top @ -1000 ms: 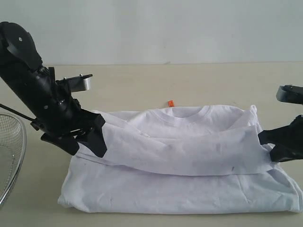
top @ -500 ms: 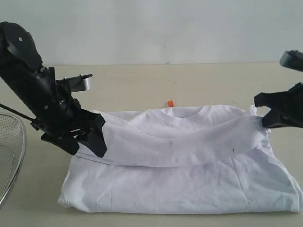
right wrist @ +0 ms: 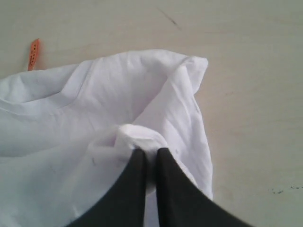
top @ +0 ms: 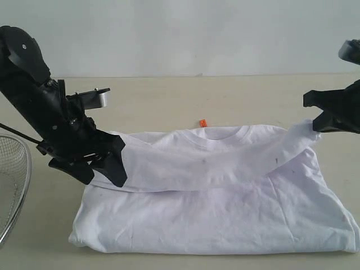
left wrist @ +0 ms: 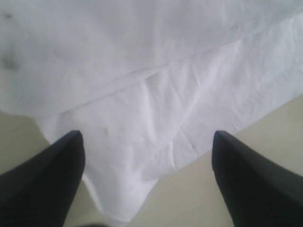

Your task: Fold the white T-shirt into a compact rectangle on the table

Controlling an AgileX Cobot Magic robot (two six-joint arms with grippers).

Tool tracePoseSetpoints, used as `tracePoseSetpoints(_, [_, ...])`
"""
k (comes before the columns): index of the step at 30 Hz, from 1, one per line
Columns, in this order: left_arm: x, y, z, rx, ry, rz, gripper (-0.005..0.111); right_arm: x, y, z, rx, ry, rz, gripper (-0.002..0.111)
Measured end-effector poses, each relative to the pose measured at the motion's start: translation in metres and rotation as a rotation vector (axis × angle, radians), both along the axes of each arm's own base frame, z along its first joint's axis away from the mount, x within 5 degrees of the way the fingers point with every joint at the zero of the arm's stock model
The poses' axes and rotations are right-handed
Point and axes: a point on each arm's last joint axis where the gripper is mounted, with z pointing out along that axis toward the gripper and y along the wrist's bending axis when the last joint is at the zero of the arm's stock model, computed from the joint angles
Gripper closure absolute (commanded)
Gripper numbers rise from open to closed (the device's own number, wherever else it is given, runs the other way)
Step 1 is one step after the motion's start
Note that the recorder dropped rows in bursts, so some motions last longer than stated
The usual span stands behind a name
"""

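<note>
A pale beige table [top: 236, 93] runs back to a blank, light wall [top: 197, 34]. One wire-mesh basket [top: 12, 185], cut off at the 8 o'clock edge, shows too little to tell its contents. One white T-shirt [top: 214, 214] lies partly folded on the table toward 6 o'clock. The left gripper [top: 102, 175], jaws spread wide, sits at the shirt's 9 o'clock edge. One orange neck tag [top: 203, 122] pokes out at 12 o'clock. The right gripper [top: 316, 115] pinches a raised bunch of cloth at 2 o'clock.
</note>
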Motion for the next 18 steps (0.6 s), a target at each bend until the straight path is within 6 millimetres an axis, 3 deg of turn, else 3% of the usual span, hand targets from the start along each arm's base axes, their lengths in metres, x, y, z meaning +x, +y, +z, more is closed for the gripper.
tracePoseSetpoints(18, [-0.0017,-0.0003,0.0082,-0.015,-0.018,0.004,0.040,0.0060,-0.0054,-0.0034,-0.020,-0.030,-0.063,0.108])
